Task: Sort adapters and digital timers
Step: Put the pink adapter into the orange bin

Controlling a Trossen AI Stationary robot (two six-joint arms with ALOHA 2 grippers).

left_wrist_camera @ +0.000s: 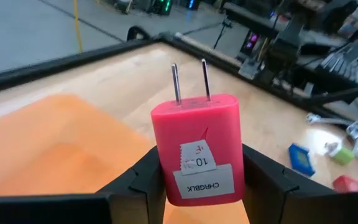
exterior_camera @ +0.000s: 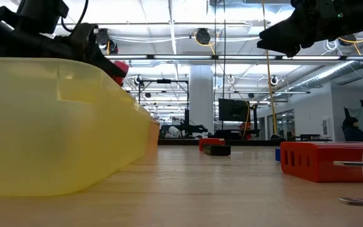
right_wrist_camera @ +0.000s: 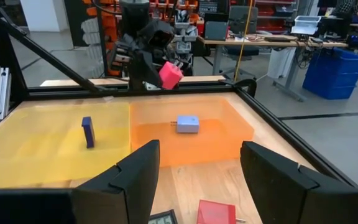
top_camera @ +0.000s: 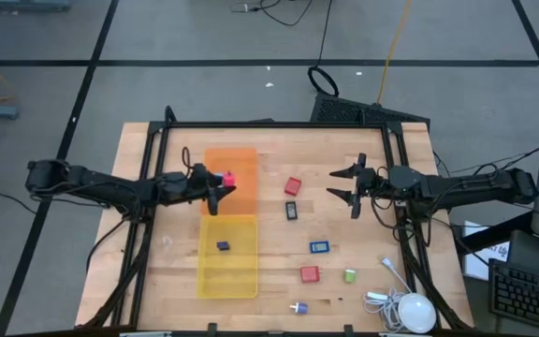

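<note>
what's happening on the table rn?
Sorting run. The left gripper holds a pink adapter over the orange bin, which already has a light blue adapter in it. The yellow bin holds one dark blue timer. The right gripper hovers open and empty over the right side of the table. Several adapters and timers are still loose on the wooden table.

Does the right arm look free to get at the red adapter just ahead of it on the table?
Probably yes. The right gripper hangs with jaws open and empty, and the red adapter lies alone on bare wood between it and the orange tray, nothing between.
</note>
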